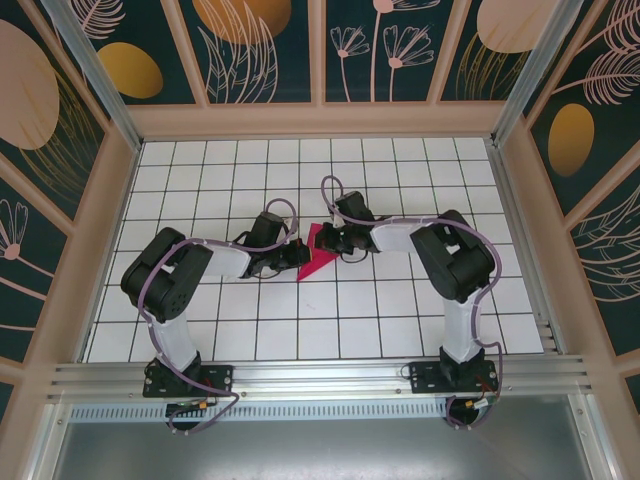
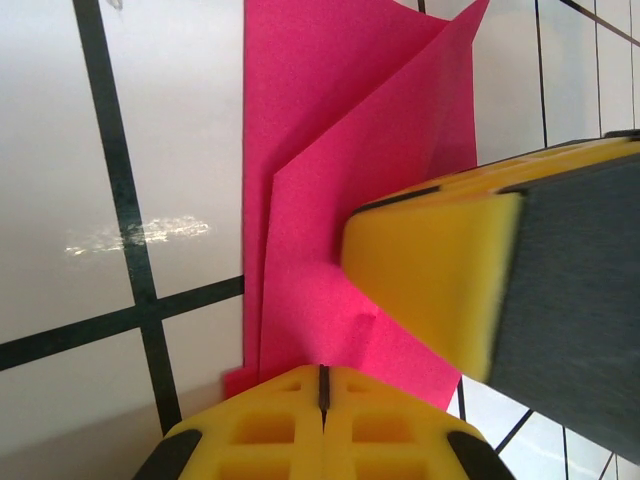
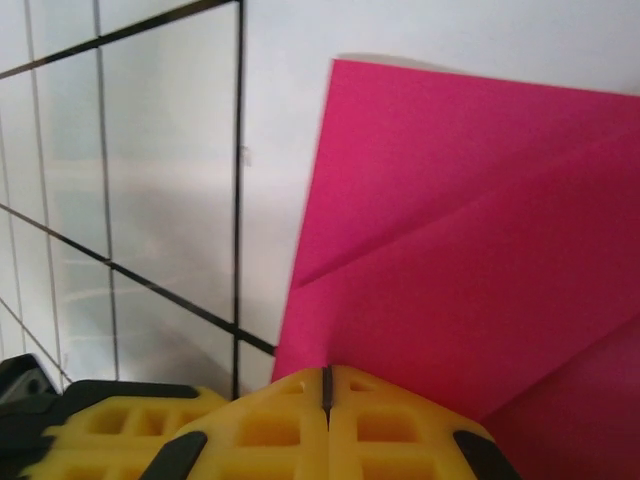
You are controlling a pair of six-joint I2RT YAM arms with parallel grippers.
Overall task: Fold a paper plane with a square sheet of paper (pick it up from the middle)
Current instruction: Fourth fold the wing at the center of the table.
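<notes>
The pink sheet of paper (image 1: 316,264) lies on the white grid table, folded into a layered, pointed paper plane shape with its tip toward the near left. My left gripper (image 1: 297,252) sits at its left side. In the left wrist view the left gripper (image 2: 322,374) is shut, its yellow tips resting on the paper (image 2: 330,190). My right gripper (image 1: 333,243) is over the far part of the paper. It is also shut (image 3: 326,376), tips down on the paper. Diagonal creases show on the paper. The right fingers (image 2: 440,270) are close beside the left ones.
The table (image 1: 400,310) is a white tiled surface with black grid lines, walled by wooden frames (image 1: 320,120) on three sides. An aluminium rail (image 1: 320,378) runs along the near edge by the arm bases. The left fingers (image 3: 110,430) show low left in the right wrist view.
</notes>
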